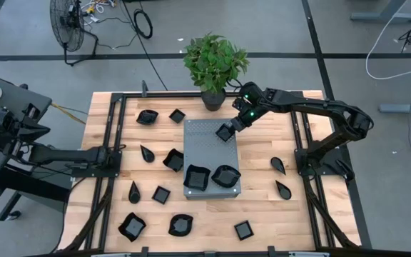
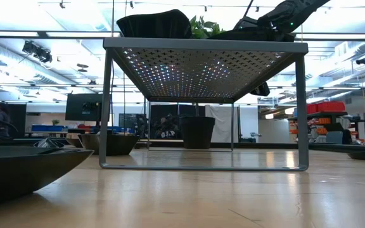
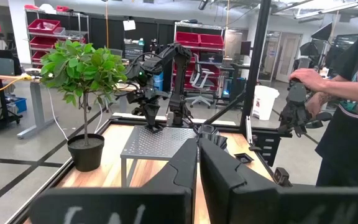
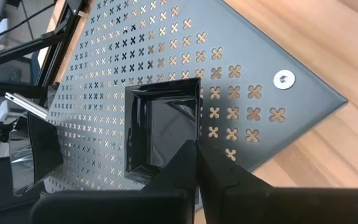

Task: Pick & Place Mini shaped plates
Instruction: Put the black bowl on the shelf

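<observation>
1. Three black mini plates sit on the grey perforated slab [image 1: 207, 143]; others lie scattered over the wooden bench [image 1: 262, 207].
2. The right claw [image 1: 228, 130] pinches the rim of a small square plate [image 4: 160, 127] at the slab's far corner, its fingers closed on the edge.
3. The left claw [image 3: 197, 162] waits at the bench's left side, fingers together and empty.
4. These plates look rigid, light and glossy, so likely slippery and chip-prone; the thin raised rim seems the only sensible hold.
5. The right wrist view shows the rim grip closely; the high view alone shows the overall spread, and the low view shows the slab standing on legs.
</observation>
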`<action>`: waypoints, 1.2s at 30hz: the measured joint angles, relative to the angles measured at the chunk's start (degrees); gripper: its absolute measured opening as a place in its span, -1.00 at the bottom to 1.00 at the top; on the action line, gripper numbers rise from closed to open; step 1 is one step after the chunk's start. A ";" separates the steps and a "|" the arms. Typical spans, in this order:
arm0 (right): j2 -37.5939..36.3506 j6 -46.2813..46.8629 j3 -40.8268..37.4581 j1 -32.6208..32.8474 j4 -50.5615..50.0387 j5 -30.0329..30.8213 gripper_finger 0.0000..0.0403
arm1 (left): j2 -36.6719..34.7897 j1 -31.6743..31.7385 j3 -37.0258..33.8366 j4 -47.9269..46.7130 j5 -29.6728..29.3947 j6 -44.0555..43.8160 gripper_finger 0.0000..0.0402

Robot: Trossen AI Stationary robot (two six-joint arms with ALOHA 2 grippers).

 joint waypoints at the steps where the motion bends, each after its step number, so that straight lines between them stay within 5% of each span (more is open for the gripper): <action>1: 0.00 -0.02 0.00 0.00 0.02 0.00 -0.94 | 0.02 0.00 0.00 0.01 0.00 -0.02 -0.88; 23: 0.00 0.88 0.00 0.24 1.74 0.52 -0.93 | 0.01 -0.01 0.02 0.01 0.00 -0.04 -0.88; 36: 0.00 1.14 0.00 0.31 1.42 0.52 -0.67 | 0.02 0.00 0.02 0.01 0.00 -0.02 -0.88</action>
